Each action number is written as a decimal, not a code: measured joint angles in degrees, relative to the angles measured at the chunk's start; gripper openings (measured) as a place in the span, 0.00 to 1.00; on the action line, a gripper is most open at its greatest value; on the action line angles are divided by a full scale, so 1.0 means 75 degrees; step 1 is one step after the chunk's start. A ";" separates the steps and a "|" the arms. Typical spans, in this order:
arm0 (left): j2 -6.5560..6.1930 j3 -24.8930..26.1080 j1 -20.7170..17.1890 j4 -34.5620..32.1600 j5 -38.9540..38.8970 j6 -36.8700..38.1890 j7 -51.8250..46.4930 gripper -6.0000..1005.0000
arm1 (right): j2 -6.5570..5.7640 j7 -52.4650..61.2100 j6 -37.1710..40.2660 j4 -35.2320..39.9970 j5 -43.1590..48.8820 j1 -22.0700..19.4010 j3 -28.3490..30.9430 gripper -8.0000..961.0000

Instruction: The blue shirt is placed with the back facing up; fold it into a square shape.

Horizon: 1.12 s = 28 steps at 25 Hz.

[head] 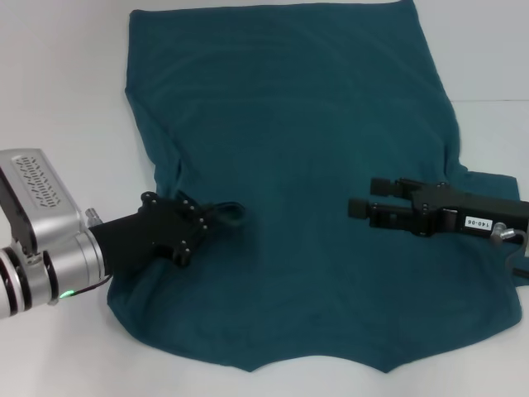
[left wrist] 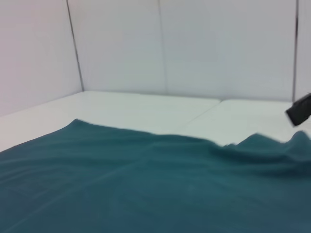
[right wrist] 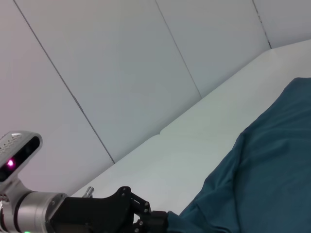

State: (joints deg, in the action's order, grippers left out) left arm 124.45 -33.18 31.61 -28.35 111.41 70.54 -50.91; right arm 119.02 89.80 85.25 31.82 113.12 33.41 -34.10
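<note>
Fingers of left gripper (head: pixel 225 213) were closed, pinching fold of blue shirt (head: pixel 297 165) at lower left of frame. Right gripper (head: pixel 361 198) was open at centre right, above cloth. I feared thin pinch slipping, so uneven fold.

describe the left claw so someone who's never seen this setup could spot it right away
Start at the big blue shirt spread across the white table. At its edge on the robot's left side, a silver arm ends in the black left claw, its tips pinching a raised fold of the fabric. Unlike the right claw, which is all black with a white label, this one hangs off a silver housing with a green light.
</note>
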 joint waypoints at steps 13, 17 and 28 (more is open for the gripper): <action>0.0024 -0.0499 0.0046 -0.0065 -0.0021 -0.0002 -0.0343 0.11 | 0.0007 -0.0039 0.0000 0.0000 0.0000 -0.0041 0.0000 0.91; 0.0025 -0.0484 -0.0269 -0.0289 -0.0057 -0.0093 0.0088 0.12 | 0.0004 -0.0041 0.0000 -0.0010 0.0000 -0.0043 0.0000 0.91; 0.0036 -0.0465 -0.0541 -0.0242 -0.0230 -0.0490 0.1263 0.46 | 0.0017 -0.0045 0.0000 -0.0083 0.0000 -0.0037 0.0071 0.90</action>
State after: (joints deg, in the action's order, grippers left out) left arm 124.72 -36.67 27.55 -30.17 109.68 66.86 -41.44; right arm 119.14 89.47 85.25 31.19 113.12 33.13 -33.56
